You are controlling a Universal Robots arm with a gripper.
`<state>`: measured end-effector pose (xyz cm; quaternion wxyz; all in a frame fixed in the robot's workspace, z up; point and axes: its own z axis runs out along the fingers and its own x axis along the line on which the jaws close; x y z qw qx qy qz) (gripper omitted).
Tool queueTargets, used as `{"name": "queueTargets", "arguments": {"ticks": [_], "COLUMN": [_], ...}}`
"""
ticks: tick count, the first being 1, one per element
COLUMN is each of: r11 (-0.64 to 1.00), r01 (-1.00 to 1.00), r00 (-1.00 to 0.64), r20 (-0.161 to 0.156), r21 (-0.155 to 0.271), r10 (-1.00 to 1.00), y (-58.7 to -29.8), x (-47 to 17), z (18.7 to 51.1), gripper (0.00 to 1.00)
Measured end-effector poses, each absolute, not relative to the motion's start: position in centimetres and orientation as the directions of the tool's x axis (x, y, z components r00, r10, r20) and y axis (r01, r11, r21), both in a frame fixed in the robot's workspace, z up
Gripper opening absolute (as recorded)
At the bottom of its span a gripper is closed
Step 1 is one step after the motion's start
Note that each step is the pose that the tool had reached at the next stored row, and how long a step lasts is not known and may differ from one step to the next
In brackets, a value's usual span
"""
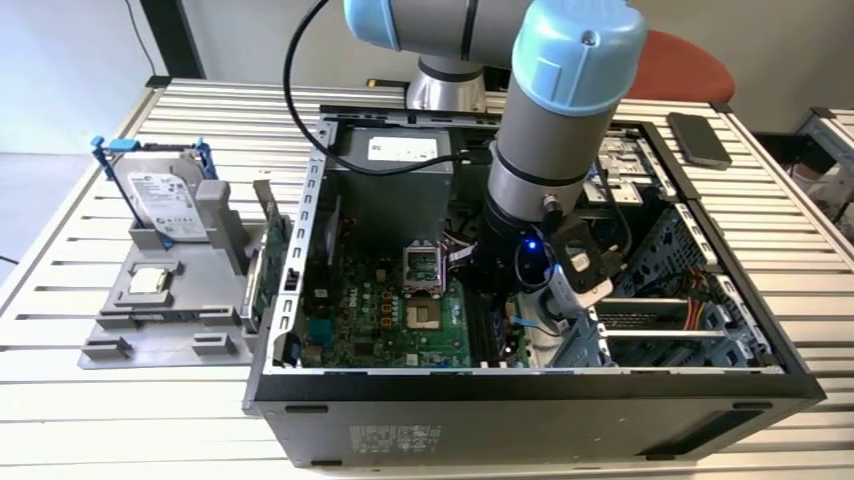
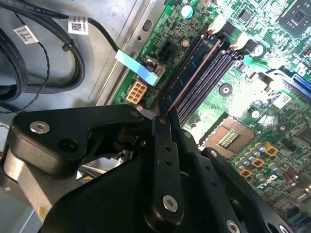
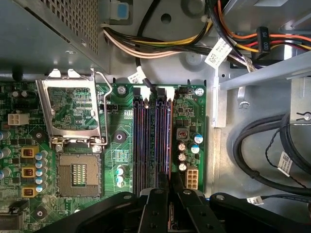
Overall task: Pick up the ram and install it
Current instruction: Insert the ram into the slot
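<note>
Black end effector (image 2: 163, 116) pinched on slim dark ram stick (image 2: 192, 77), seated edge-on in outermost slot of green motherboard (image 3: 121, 141) inside open black steel computer case (image 1: 534, 385). Risk — slight tilt or offset from slot, then jamming or bent contacts; white end latches (image 3: 169, 93) possibly not closing.

Tool (image 3: 168, 194) low inside case (image 1: 534, 385); cable bundle (image 3: 265, 150) crowds one side, open CPU socket (image 3: 77, 172) other.
</note>
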<state>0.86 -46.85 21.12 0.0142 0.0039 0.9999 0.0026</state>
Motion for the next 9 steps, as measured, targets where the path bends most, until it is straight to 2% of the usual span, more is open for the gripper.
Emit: {"name": "queueTargets", "arguments": {"ticks": [4,5,9], "r11": [1.000,1.000,1.000], "r01": [0.008,0.008,0.016], "r00": [-1.000,-1.000,-1.000], "r20": [-0.028,-0.028,-0.025], "r21": [0.005,0.006,0.004], "r10": [0.008,0.008,0.017], "y": [-46.85,-46.85,-46.85], "x": [0.86,0.86,0.86], "z": [21.11,21.11,21.49], "gripper": [0.00,1.00,1.00]}}
